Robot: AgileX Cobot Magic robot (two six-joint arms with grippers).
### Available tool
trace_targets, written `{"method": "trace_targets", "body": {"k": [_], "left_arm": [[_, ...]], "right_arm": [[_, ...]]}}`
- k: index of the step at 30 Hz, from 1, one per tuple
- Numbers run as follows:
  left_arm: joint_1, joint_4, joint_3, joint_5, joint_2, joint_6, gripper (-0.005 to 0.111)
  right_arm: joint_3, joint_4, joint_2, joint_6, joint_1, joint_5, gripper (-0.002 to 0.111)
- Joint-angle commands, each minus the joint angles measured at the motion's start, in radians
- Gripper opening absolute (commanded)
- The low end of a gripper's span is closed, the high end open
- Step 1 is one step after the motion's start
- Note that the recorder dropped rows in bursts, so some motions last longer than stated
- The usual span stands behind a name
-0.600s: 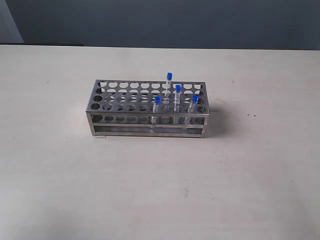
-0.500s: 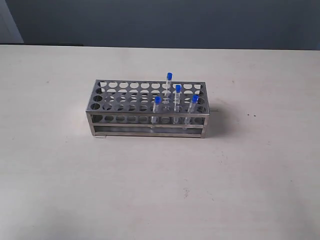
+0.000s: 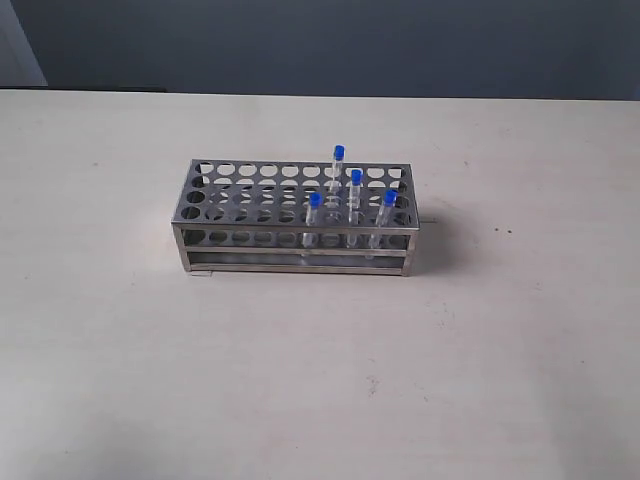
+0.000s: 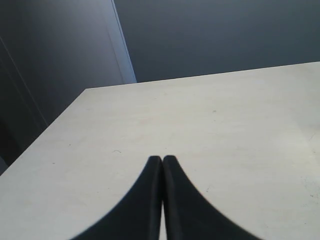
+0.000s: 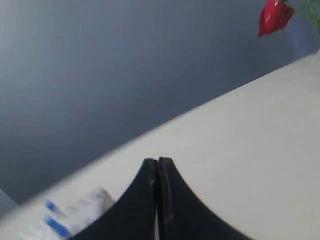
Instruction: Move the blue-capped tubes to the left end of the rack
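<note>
As viewed from the exterior camera, positioned mid-surface on pale matte table [image 3: 120, 380], well clear of all edges: rectangular shiny steel test-tube rack [image 3: 250, 205]. Seated upright in holes toward the rack's right end: four thin clear blue-capped tubes [image 3: 355, 185], lower parts partly masked by the wire frame. Left gripper [image 4: 162, 161]: black fingers pressed together, bases cut off. Right gripper [image 5: 158, 162]: fingers likewise together. Beside it, blurred blue marks [image 5: 51, 206], not identifiable. Red object [image 5: 274, 15]: cropped, blurred.
</note>
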Motion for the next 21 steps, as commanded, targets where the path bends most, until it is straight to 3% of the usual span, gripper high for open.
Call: {"method": "trace_targets", "body": {"k": [1, 15, 21], "left_arm": [[-0.006, 0.002, -0.002, -0.014, 0.004, -0.003, 0.000], [-0.006, 0.002, -0.002, -0.014, 0.004, -0.003, 0.000], [-0.006, 0.002, -0.002, -0.014, 0.004, -0.003, 0.000]], "right_arm": [[0.002, 0.436, -0.006, 0.185, 0.002, -0.170, -0.001], [0.002, 0.482, -0.006, 0.183, 0.002, -0.242, -0.001], [0.002, 0.482, -0.006, 0.186, 0.002, -0.384, -0.001]]}}
